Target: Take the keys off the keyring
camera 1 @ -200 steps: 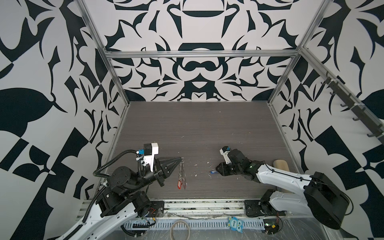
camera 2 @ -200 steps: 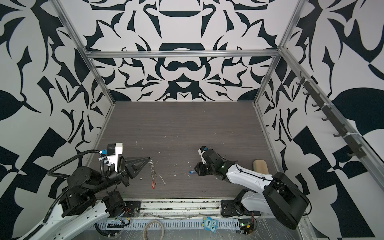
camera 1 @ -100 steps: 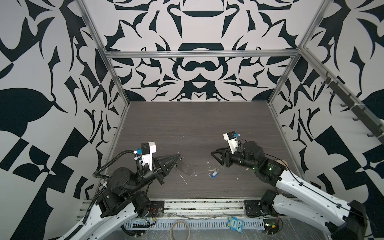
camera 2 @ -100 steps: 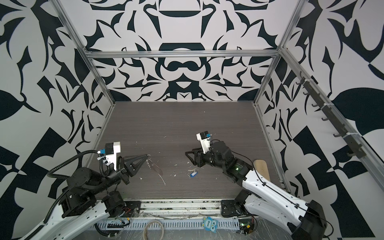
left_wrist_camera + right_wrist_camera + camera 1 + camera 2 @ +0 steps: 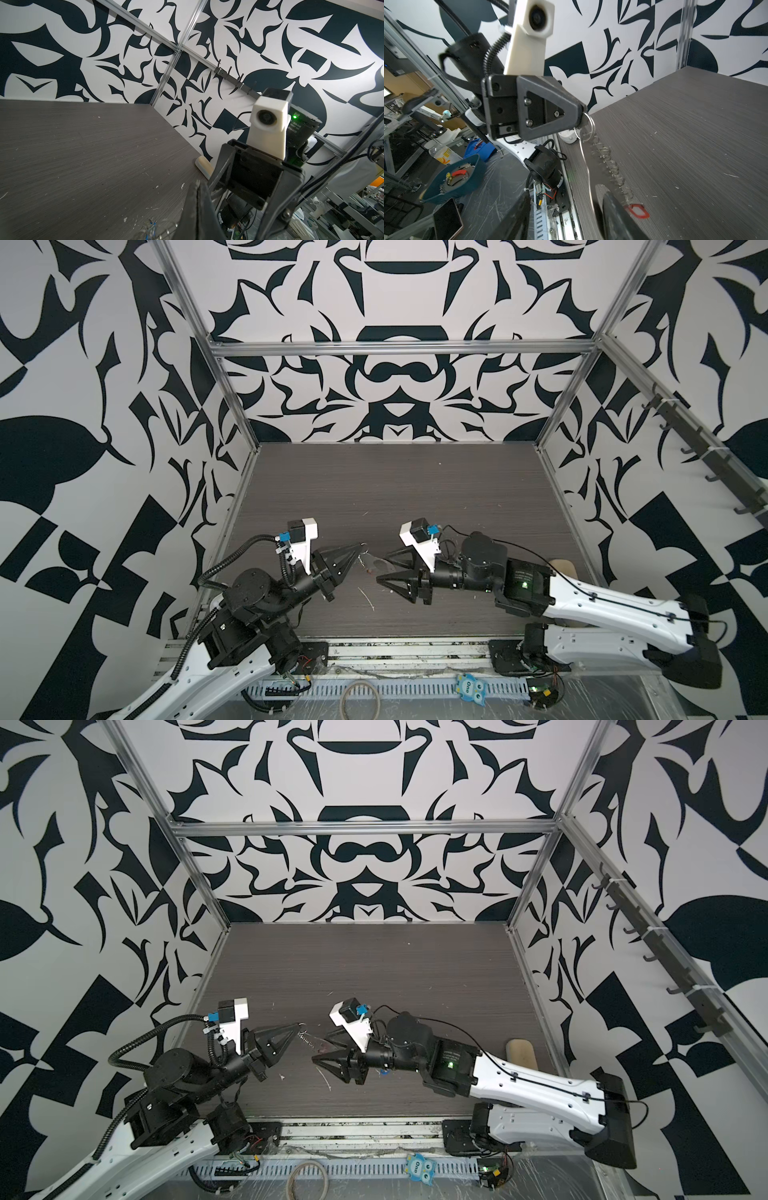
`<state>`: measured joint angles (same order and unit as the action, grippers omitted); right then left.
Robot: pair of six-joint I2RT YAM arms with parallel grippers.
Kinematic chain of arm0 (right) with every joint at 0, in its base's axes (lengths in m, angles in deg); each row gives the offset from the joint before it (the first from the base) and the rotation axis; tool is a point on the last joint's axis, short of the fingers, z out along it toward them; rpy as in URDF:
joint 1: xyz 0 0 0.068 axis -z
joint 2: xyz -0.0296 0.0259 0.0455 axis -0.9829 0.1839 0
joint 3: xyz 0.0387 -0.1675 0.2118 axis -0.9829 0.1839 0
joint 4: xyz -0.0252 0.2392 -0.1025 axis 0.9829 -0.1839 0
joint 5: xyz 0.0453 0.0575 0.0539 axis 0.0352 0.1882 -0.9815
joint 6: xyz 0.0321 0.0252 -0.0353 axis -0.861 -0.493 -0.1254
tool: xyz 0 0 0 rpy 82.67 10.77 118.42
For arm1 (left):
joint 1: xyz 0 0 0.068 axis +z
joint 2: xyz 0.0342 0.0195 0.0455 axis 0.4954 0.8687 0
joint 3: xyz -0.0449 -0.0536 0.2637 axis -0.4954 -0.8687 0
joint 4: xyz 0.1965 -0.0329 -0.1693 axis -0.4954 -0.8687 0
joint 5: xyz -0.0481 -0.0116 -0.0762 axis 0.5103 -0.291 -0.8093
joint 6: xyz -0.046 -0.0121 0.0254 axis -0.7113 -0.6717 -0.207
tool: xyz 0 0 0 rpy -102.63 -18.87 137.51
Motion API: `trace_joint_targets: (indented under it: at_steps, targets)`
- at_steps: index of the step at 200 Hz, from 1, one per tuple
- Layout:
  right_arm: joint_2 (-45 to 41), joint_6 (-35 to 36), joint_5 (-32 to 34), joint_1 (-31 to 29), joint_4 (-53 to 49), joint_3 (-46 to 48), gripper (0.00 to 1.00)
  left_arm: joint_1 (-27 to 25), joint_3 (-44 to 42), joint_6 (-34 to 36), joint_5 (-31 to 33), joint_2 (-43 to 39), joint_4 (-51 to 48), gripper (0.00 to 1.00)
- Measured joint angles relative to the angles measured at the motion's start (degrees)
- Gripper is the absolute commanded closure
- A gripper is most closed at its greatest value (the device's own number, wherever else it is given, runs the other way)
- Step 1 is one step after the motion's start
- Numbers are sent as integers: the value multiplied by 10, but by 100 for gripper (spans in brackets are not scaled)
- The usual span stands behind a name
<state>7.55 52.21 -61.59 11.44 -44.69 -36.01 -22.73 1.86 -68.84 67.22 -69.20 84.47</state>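
Swung up off the desk (image 5: 415, 489), the right gripper (image 5: 382, 571) now faces the keyring (image 5: 374, 562), which a second ago hung straight down and now slants toward it. The keyring is held clear of the surface, near the middle of the desk's front edge. The red-tagged key (image 5: 636, 210) is at its far end, apparently still attached. A blue fleck on the desk under the right wrist is probably the blue-tagged key (image 5: 384, 1072).

The left gripper (image 5: 582, 120) is clenched on only the keyring's near corner, at the end split ring. The right jaws stand apart with the free end of the keyring's plate between them.

That thin corner hold is the weak point: a straight tug on the red key could twist the plate or drag it free. Closing on the plate rather than the key would shift nothing.
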Motion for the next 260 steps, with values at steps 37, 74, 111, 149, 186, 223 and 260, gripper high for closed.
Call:
trace_joint_targets:
  at_steps: [37,74,111,149,186,223,260]
  targets:
    - [23,12,20,0,-12,0,78,0,0,-3,0,1,0,100]
    - [22,20,29,-2,-25,-3,100,1,0,-5,-1,3,-5,86]
    - [20,21,22,18,-72,-15,100,0,7,-3,-9,0,-16,42]
    - [20,14,-68,116,-155,-55,100,0,10,10,-26,-24,-54,30]
    - [20,11,-183,192,-207,-91,100,0,10,15,-51,-28,-86,25]
    - [19,28,-288,196,-235,-118,100,0,14,21,-74,-3,-97,24]
    - [21,38,-356,196,-236,-131,100,0,24,24,-104,37,-98,33]
